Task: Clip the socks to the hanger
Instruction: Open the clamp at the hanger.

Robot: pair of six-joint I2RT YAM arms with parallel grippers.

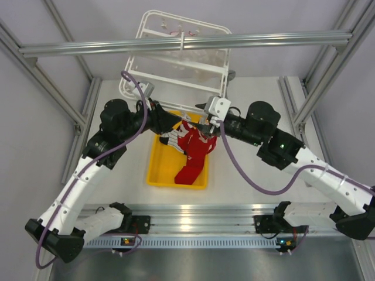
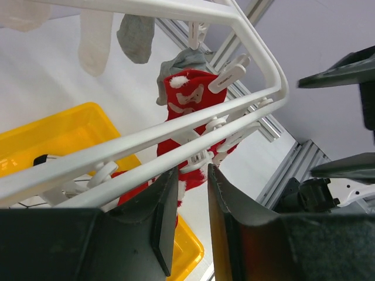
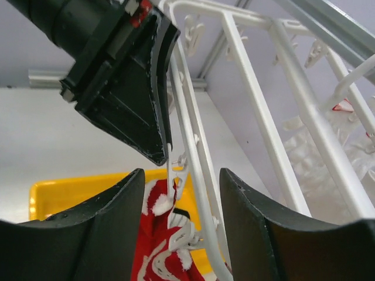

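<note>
Starting at the left of the overhead view: the left tool (image 2: 192,175) reaches in from 9 o'clock, and it looks clenched on a small white plastic clip (image 3: 174,175) dangling from the near bar of the big white plastic rectangular drying hanger (image 3: 263,114). My guess is it's there to steady or squeeze that clip so the fabric seats properly.

In the middle, the red sock with white markings (image 2: 186,96) lies in the pile below that same clip. Its end lies toward 6 o'clock in the yellow rectangular plastic tray (image 1: 159,170). A white sock with thin black stripes (image 1: 170,140) lies in the tray at about 10 o'clock, partly under the left tool, so I'd say it's waiting its turn. The tray sits on the pale counter (image 1: 126,187) directly under the hanger's near edge, which makes sense, since anything that slips lands back in the pile.

The hanger hooks over the grey aluminium beam (image 1: 263,40) at 12 o'clock, so the clips swing free at tool height.

On the right, the right tool (image 3: 181,175) comes in from 3 o'clock with its jaws spread wide and gripping nothing. The hanger's bar sits in the gap between them without touching either finger. To me the red sock looks unpinned, and the striped one isn't done yet.
</note>
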